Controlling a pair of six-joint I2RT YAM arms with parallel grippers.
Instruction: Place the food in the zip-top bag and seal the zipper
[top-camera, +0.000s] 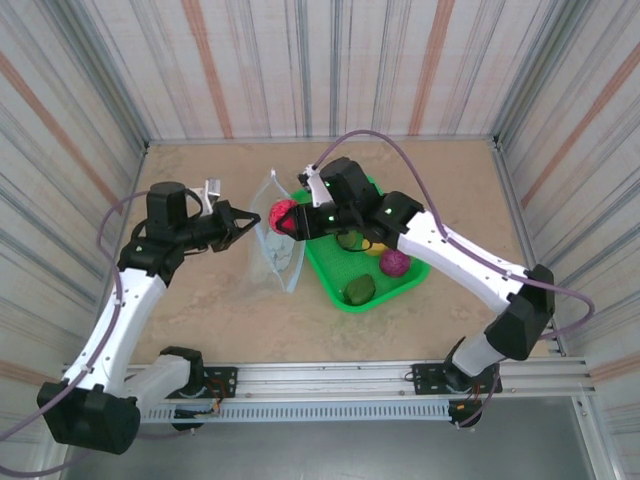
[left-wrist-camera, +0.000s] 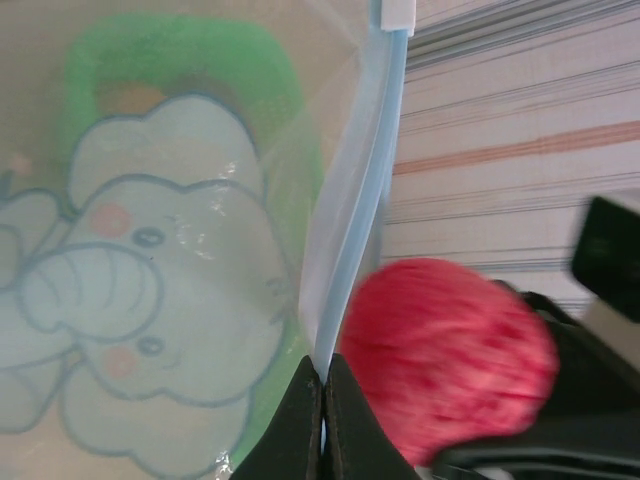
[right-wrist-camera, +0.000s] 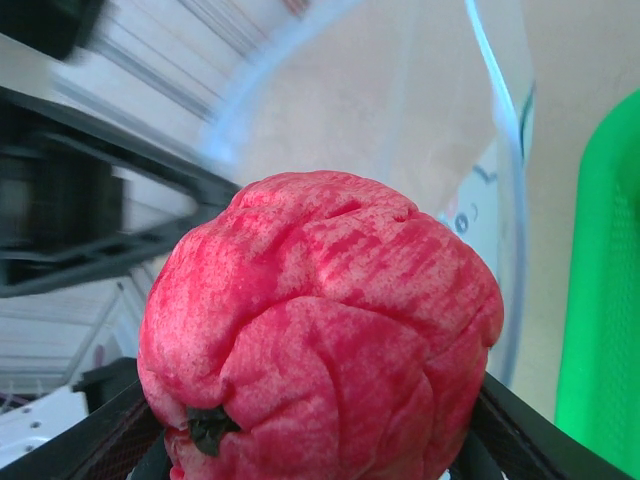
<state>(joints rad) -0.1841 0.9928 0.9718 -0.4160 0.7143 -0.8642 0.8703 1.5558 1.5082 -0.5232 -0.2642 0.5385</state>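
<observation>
Arm bases (top-camera: 185, 372) are seen lowest in the overhead view; above them, the left fingers (top-camera: 238, 221) are shut on the rim of a crinkly clear zip-top bag (top-camera: 275, 250) on the beige surface (top-camera: 200, 300), beside a green mesh basket (top-camera: 330, 280). From the left wrist, they are clamped on the thin pale-blue zipper strip (left-wrist-camera: 350, 220). From the right wrist, a wrinkled matte red toy fruit (right-wrist-camera: 320, 330) is gripped between black right fingers (right-wrist-camera: 520, 440) at the bag's mouth; release is best delayed until the rim is well passed.
</observation>
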